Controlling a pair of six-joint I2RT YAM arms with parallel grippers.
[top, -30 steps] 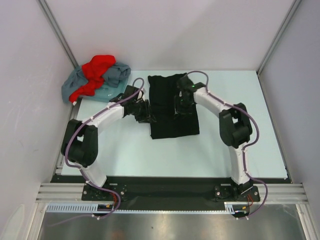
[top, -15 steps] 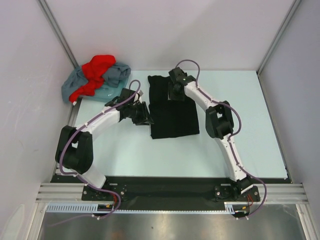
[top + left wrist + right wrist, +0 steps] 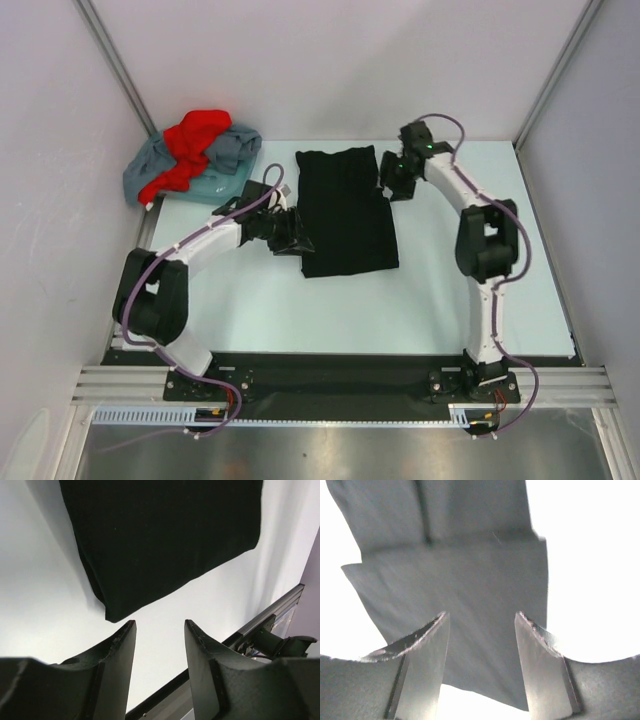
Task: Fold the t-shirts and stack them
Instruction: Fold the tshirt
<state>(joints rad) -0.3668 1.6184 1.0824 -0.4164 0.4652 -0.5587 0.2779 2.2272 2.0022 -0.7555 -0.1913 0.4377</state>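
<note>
The black t-shirt [image 3: 346, 208] lies folded into a rectangle in the middle of the table; its logo is hidden. My left gripper [image 3: 297, 236] is open and empty at the shirt's left edge, near its front left corner. In the left wrist view the shirt's corner [image 3: 165, 535] lies just beyond my open left gripper [image 3: 160, 625]. My right gripper [image 3: 391, 181] is open and empty at the shirt's back right corner. In the right wrist view it [image 3: 481, 617] hovers over the cloth [image 3: 455, 575]. The red t-shirt [image 3: 196, 134] lies crumpled on the grey-blue t-shirt [image 3: 228, 153] at the back left.
The pale table [image 3: 450, 290] is walled by white panels at the back and both sides. A black rail [image 3: 330, 372] with the arm bases runs along the near edge. The pile of two shirts sits in the back left corner.
My right gripper has moved from over the black shirt's back part to its back right corner. My left gripper has stayed at the shirt's left edge, shifting slightly.
</note>
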